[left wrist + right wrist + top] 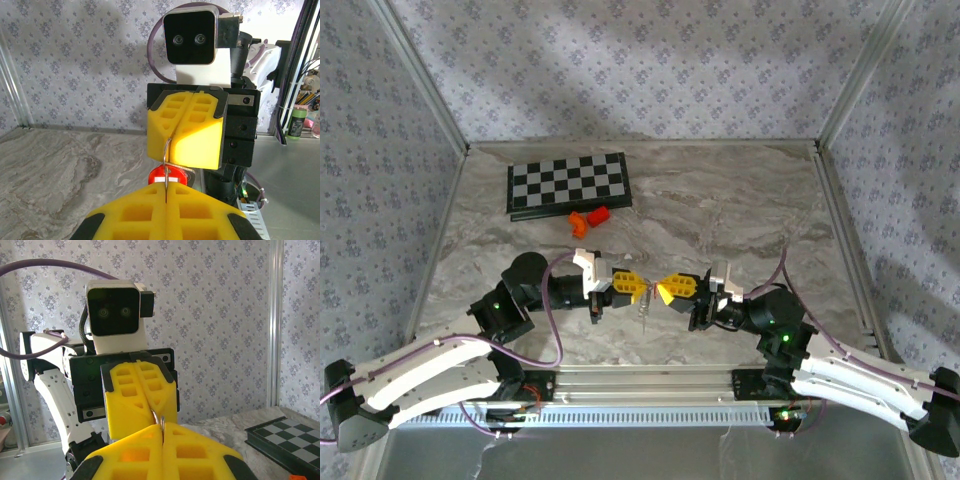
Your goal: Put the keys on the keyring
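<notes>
While both arms meet low centre over the tabletop [740, 210], the chessboard [568, 185] lies upper left w/ two orange blocks [599, 214] just below it. Facing tip to tip, the left tool [638, 288] & right tool [661, 291] each pinch the keyring [169, 176] wire; its red tag hangs btwn them.

My left gripper [628, 283] and right gripper [672, 288] face each other head-on, tips almost touching, just ahead of my two bases. Both forearms lie low and angle inward toward that meeting point. On each gripper the yellow fingers [200, 132] press flat together, with no gap along the seam. Each seam pinches the thin wire of the keyring [169, 176], which hangs between my two tips.
</notes>
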### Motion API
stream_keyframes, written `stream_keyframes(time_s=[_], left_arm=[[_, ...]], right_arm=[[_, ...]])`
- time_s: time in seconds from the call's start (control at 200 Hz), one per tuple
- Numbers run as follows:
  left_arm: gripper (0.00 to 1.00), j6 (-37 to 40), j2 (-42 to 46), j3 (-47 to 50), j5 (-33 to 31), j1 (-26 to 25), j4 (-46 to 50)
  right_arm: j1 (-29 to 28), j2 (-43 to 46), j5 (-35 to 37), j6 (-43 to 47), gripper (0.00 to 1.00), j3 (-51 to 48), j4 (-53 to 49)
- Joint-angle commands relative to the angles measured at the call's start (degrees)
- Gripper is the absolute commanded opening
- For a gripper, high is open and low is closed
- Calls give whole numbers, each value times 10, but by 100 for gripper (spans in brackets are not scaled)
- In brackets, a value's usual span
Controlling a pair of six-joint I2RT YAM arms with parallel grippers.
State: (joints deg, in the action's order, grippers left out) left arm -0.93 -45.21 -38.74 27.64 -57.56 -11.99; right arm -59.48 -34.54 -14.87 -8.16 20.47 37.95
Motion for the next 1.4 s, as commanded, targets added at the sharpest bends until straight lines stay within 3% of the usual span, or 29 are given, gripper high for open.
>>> stream_keyframes(time_s=[0.0, 1.394], left_arm=[[0, 6, 3, -23, 10, -3, -18], [0, 7, -7, -43, 17, -4, -8]], right_arm=[[1, 0, -7, -1, 0, -2, 22], [0, 14, -8, 23, 0, 5, 2]])
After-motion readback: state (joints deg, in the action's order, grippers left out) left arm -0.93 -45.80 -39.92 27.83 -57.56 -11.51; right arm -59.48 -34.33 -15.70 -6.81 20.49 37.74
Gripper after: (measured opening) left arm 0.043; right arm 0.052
